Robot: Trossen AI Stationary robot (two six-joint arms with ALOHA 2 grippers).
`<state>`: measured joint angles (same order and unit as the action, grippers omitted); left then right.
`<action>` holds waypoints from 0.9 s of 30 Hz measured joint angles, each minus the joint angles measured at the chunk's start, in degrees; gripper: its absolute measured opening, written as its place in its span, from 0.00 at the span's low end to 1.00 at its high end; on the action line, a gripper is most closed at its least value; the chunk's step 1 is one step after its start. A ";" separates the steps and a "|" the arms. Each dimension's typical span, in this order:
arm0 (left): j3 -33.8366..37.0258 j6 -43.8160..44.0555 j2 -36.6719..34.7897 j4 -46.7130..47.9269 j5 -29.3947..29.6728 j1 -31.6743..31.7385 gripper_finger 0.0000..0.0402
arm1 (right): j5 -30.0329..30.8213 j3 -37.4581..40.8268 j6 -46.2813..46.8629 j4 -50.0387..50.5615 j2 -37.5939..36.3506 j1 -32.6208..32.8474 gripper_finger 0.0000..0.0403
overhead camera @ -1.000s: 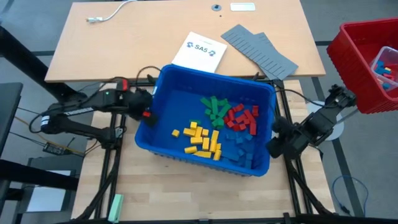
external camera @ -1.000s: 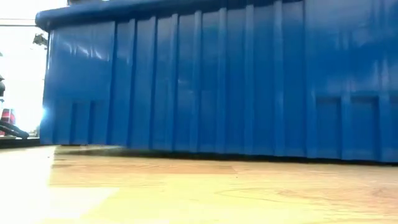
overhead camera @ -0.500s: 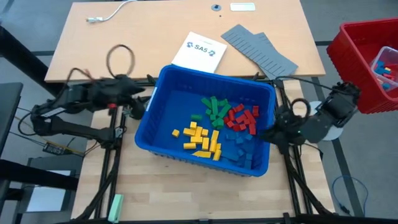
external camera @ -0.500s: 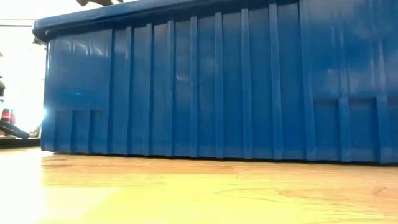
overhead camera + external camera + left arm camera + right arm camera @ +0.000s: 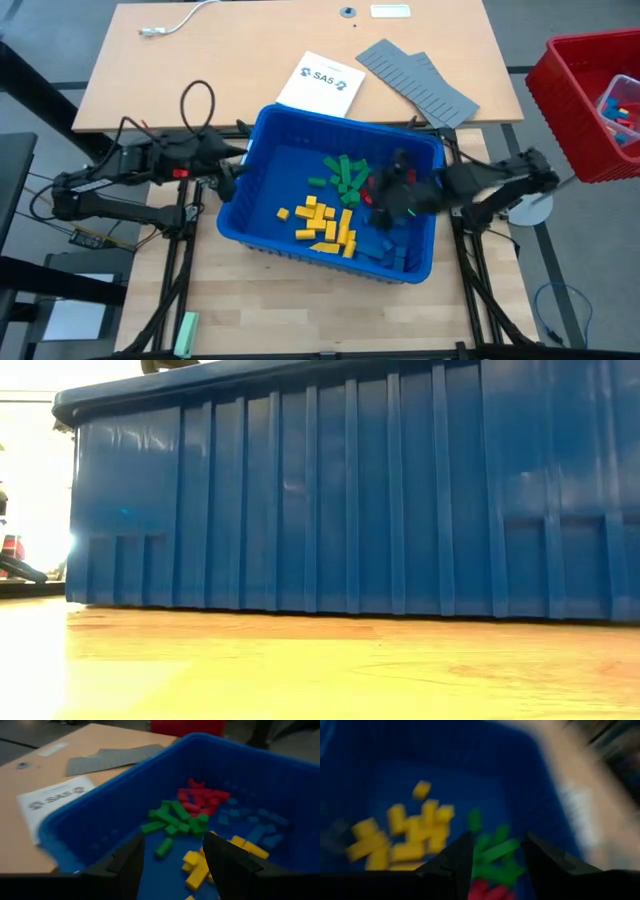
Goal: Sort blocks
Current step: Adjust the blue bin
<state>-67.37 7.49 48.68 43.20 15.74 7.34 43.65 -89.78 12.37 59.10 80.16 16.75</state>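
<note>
Over the blue bin [image 5: 262, 222] we now have the right pincer [image 5: 400, 190], swung in from outside its right wall, jaws apart and empty above the red blocks [image 5: 392, 190]. The left pincer [image 5: 228, 180] waits open at the left rim. All blocks sit colour-grouped inside, so we reckon picking starts.

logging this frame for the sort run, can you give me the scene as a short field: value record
bin: blue bin on the wooden table
blocks: green blocks, yellow blocks, red and blue ones in colour clusters inside
left claw: open, empty, at the bin's left rim
right claw: open, empty, over the red cluster inside the bin
beyond the bin: grey ridged panels, white sheet
</note>
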 joint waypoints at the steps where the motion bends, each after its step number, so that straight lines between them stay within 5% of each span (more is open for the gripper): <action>1: 0.87 0.00 0.02 -1.37 -1.28 0.00 0.52 | -6.05 0.00 0.56 0.44 0.82 -2.82 0.40; 4: 3.04 0.13 0.04 -4.62 -4.86 0.00 0.52 | -23.21 0.02 0.66 2.92 3.71 -10.21 0.43; 7: 4.60 0.72 0.02 -6.39 -6.18 0.00 0.52 | -31.47 0.01 -2.48 5.43 6.81 -15.28 0.50; 14: 5.72 3.21 0.02 -7.45 -8.22 0.00 0.52 | -39.74 0.44 -12.61 5.00 14.72 -21.64 0.63; 27: 5.72 3.18 0.05 -7.42 -8.34 0.00 0.52 | -46.96 22.36 -17.61 -17.34 13.53 -29.98 0.54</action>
<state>-61.65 10.67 48.73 35.78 7.40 7.33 -3.31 -67.42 -5.24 41.76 93.69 -13.23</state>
